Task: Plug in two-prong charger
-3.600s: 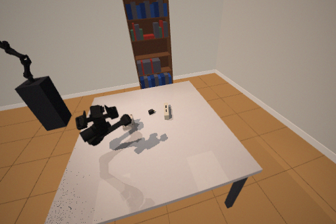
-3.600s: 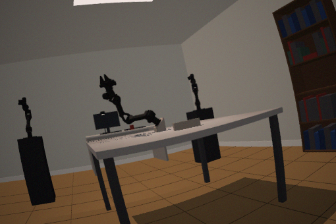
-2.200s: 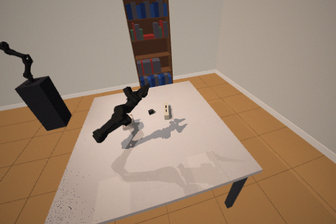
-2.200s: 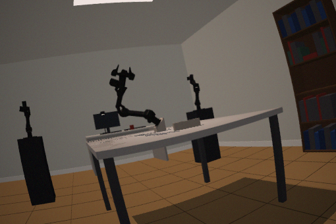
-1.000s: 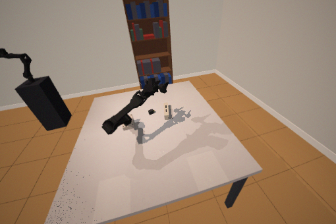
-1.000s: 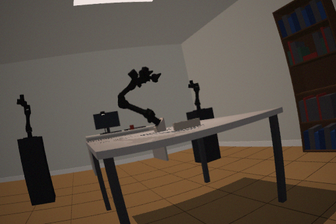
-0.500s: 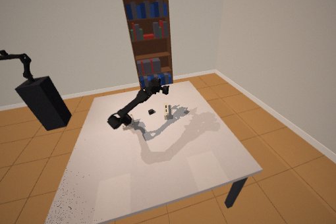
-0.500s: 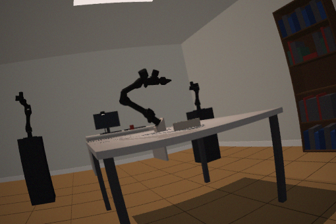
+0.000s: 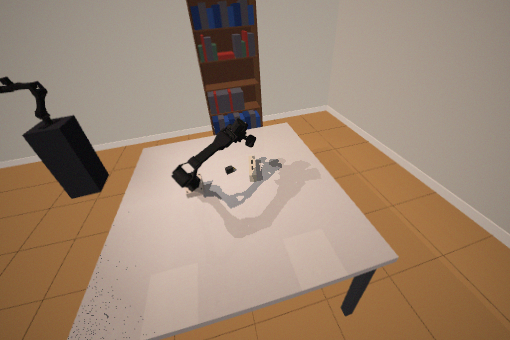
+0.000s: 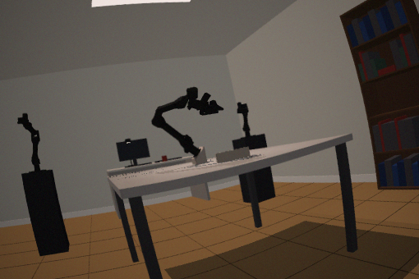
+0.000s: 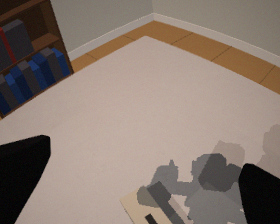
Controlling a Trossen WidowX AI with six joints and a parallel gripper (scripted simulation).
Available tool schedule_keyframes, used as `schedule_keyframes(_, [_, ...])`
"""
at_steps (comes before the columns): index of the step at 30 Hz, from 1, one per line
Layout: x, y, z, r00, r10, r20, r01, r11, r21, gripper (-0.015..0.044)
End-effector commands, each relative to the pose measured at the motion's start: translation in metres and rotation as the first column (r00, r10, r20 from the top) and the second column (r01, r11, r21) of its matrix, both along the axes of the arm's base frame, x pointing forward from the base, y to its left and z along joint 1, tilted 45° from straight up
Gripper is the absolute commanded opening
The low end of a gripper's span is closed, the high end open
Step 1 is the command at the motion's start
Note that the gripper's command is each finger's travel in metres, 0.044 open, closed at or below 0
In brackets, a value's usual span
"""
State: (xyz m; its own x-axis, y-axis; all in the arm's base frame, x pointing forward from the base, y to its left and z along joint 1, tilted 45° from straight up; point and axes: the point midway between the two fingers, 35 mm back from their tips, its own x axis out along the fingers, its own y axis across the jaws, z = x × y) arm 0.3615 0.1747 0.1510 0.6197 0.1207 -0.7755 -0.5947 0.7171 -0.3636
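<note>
The black two-prong charger [image 9: 230, 170] lies on the table, left of the power strip in the top view. It does not show in the wrist view, and its prongs are too small to make out. The cream power strip [image 9: 252, 173] [image 10: 232, 155] [image 11: 131, 204] has dark outlets; only one end shows at the bottom of the wrist view, partly in the arm's shadow. My gripper [image 10: 220, 108] [image 11: 146, 162] is open and empty, high above the table around the power strip. Its fingers stand wide apart at the left and right of the wrist view.
The white table [image 9: 240, 277] [image 10: 304, 146] [image 11: 120, 105] carries the arm's pale base mount [image 10: 200, 155]. The arm's shadows fall across the table and strip. A bookshelf [image 9: 230, 72] [image 10: 371, 96] stands beyond the table. Other black arms stand on dark pedestals [image 9: 70, 157] [image 10: 45, 211] away from the table.
</note>
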Motion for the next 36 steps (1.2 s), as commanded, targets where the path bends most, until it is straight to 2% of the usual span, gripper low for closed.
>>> schedule_keyframes(1, [-0.003, -0.002, -0.021, 0.996, -0.061, -0.067, 0.06, 0.998, -0.022, 0.044])
schedule_keyframes(20, [-0.033, -0.021, -0.109, 0.887, -0.351, -0.299, 0.296, 0.931, -0.215, 0.044])
schedule_keyframes(36, [-0.066, -0.045, -0.161, 0.737, -0.59, -0.331, 0.434, 0.787, -0.439, 0.044])
